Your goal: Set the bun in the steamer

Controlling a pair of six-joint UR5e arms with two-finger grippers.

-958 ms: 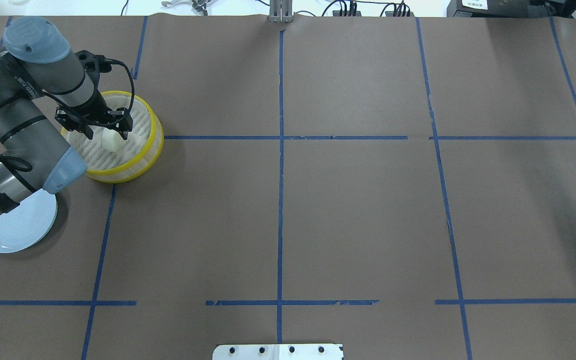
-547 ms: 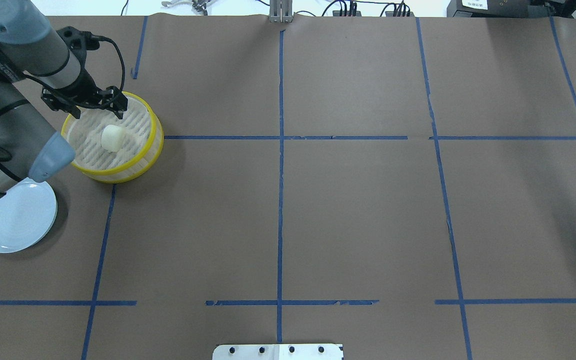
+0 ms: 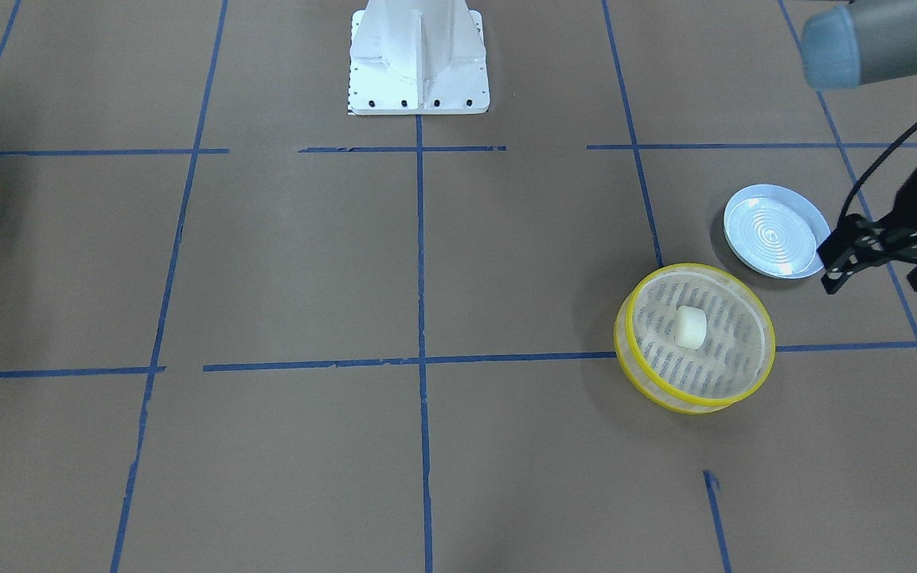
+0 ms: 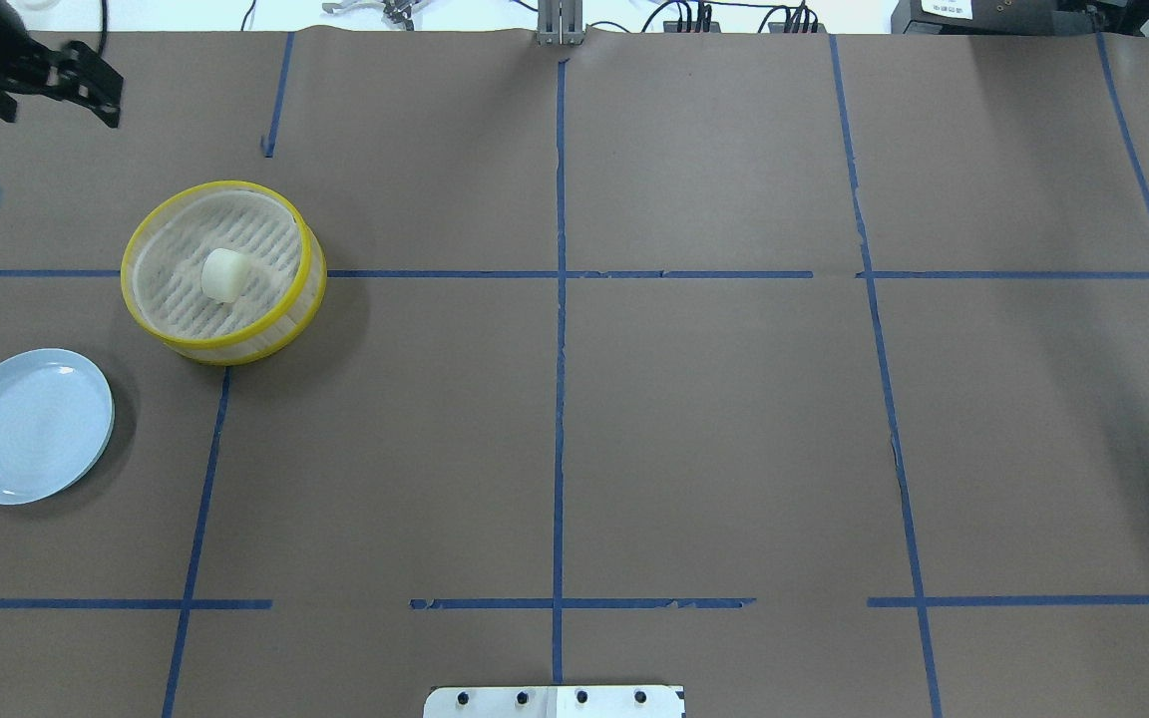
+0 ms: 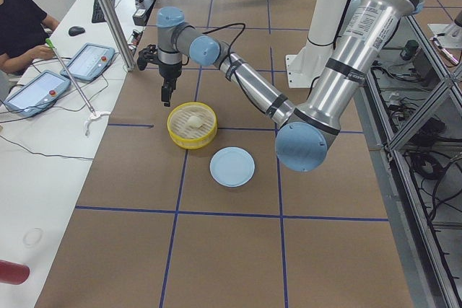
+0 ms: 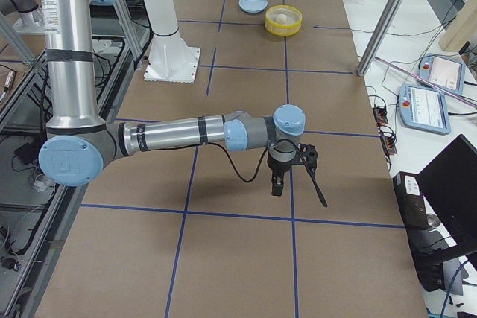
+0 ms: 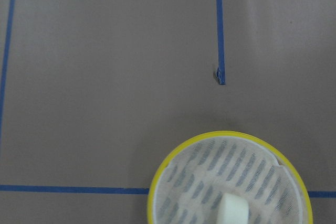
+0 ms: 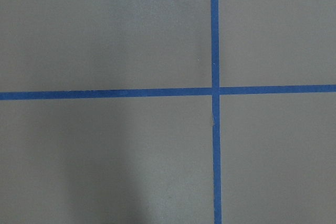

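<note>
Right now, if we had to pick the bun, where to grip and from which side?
Probably pinch the bun across its short, blocky sides, coming straight down: it sits mid-floor in the steamer, and the raised yellow rim blocks a sideways approach.

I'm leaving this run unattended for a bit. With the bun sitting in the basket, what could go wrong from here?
The bun lies loose on the slotted floor of the steamer; a knock to the basket could roll it about.
The left gripper hangs open above the table beyond the steamer; a low path home might clip the yellow rim or the blue plate.
</note>
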